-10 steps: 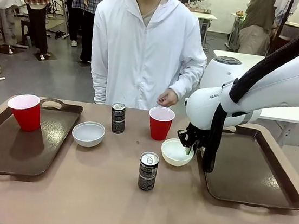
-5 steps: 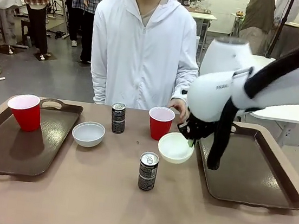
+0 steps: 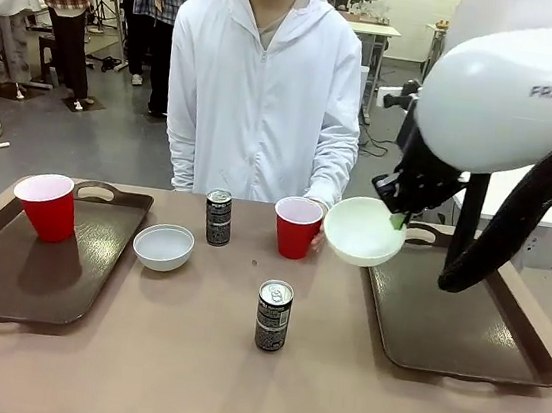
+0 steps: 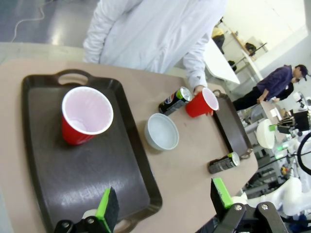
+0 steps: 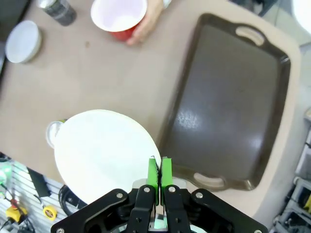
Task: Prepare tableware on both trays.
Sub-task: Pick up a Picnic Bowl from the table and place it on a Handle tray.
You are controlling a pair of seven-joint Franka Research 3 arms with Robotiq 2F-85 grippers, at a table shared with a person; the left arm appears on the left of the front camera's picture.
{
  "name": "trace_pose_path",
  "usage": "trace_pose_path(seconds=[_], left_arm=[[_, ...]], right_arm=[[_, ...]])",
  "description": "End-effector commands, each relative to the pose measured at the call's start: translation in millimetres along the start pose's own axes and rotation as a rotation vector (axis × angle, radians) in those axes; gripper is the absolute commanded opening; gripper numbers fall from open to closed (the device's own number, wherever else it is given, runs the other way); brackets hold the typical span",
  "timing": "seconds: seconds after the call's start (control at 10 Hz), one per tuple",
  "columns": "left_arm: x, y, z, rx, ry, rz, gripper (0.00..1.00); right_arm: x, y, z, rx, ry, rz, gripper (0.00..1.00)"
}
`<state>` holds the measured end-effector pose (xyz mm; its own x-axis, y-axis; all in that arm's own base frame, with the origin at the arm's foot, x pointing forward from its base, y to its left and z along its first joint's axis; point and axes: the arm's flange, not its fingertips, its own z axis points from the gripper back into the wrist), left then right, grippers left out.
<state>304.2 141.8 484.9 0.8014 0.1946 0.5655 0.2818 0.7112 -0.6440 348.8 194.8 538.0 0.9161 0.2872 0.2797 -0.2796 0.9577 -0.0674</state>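
The right gripper point(image 3: 396, 219) has carried the white bowl point(image 3: 362, 231) up off the table point(image 3: 183, 387). A second ago the bowl sat on the table just beside the near can point(image 3: 273, 315). Now it hangs in the air, tipped with its inside toward the front camera, above the inner edge of the right tray point(image 3: 462, 335). The jaws are pinched narrow on the bowl's rim, the green pads almost meeting in the right wrist view. That tray is bare, so the bowl looks set to be the first piece on it, and the tray's whole floor is free for a landing. The raised rim below the bowl is the one edge to clear. The person's hand point(image 3: 319, 234) rests by the middle red cup point(image 3: 297, 226), close to the bowl's left side, so room is tight there and open to the right. The left gripper point(image 4: 164, 199) hovers off the near side of the left tray point(image 4: 73, 179) with its jaws spread wide and empty. That tray holds the other red cup point(image 4: 85, 115), while the second bowl point(image 4: 162, 131) and the far can point(image 3: 217, 216) wait on the table.
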Motion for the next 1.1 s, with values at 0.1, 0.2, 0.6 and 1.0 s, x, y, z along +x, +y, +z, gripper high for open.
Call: trace_pose_path(seconds=[0.1,0.2,0.6,1.0], left_arm=[[-1,2,1,-0.01,-0.007,-0.008,1.0],[-1,2,1,-0.01,-0.007,-0.008,1.0],[-1,2,1,-0.01,-0.007,-0.008,1.0],[-1,2,1,-0.01,-0.007,-0.008,1.0]], right_arm=[[12,-60,-30,0.014,0.079,0.028,0.0],[14,-89,-31,0.046,0.108,0.042,0.0],[31,-173,-47,-0.033,0.087,-0.143,0.0],[10,-158,-43,0.057,0.11,-0.012,0.0]])
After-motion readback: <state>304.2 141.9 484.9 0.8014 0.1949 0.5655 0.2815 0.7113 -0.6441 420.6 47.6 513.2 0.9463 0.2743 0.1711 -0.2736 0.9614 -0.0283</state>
